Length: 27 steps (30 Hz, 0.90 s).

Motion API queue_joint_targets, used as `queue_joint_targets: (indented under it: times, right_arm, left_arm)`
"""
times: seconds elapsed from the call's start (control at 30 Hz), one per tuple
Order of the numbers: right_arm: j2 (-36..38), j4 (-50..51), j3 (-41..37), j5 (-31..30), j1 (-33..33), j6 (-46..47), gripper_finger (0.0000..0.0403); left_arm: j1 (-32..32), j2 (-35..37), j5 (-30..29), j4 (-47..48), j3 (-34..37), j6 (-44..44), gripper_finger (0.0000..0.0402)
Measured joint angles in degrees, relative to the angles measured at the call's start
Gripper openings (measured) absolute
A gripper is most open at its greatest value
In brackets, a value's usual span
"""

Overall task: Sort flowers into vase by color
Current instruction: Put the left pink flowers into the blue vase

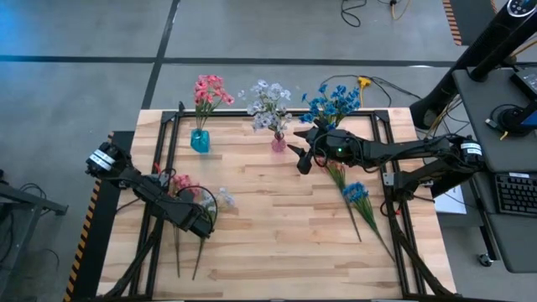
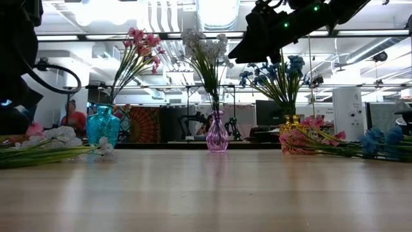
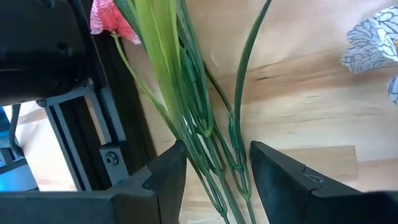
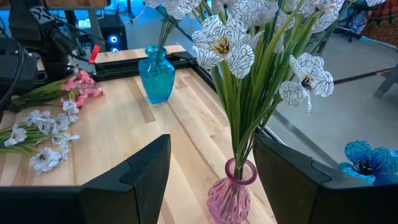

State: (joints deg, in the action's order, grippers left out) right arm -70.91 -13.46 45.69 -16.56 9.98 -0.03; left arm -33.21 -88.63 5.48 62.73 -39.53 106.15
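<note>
Pink (image 1: 180,181) and white (image 1: 225,198) flowers lie on the table's left side, their green stems (image 1: 198,256) pointing to the near edge. My left gripper (image 1: 204,222) points steeply down over them, part open around the stems (image 3: 211,149). My right gripper (image 1: 299,156) hovers open and level beside the pink vase (image 4: 231,198), which holds white flowers (image 1: 270,105). A teal vase (image 1: 200,140) holds pink flowers. A yellow vase (image 2: 291,124) holds blue ones (image 1: 332,102). A blue flower (image 1: 355,191) lies under the right arm. My left gripper has several green stems (image 3: 233,134) between its two open fingers, some way below the blossoms. The fingers (image 3: 166,177) come from above, slanting down, and lie across the stems. The stems and blossoms lie flat on the table.
A black metal frame (image 1: 170,134) runs along the table's left, far and right sides. More pink blossoms (image 2: 309,138) lie on the table near the right arm. Bare wood (image 1: 277,235) spreads over the middle and near part of the table.
</note>
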Motion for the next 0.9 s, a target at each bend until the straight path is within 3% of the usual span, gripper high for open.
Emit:
queue_joint_targets:
  times: [0.3, 0.63, 0.9]
  right_arm:
    - [0.0, 0.36, 0.0, 0.0, 0.0, 0.0, 0.0221]
    - [0.0, 2.02, 0.0, 0.0, 0.0, 0.61, 0.0221]
    - [0.0, 3.01, 0.0, 0.01, 0.0, 0.69, 0.0221]
  left_arm:
    - [0.02, -0.73, -0.02, -1.34, 0.31, -0.57, 0.0146]
    - [0.04, -0.77, -0.61, -2.23, 0.55, -0.59, 0.0009]
    - [0.02, -0.57, -0.64, -0.95, -0.19, -2.03, 0.0002]
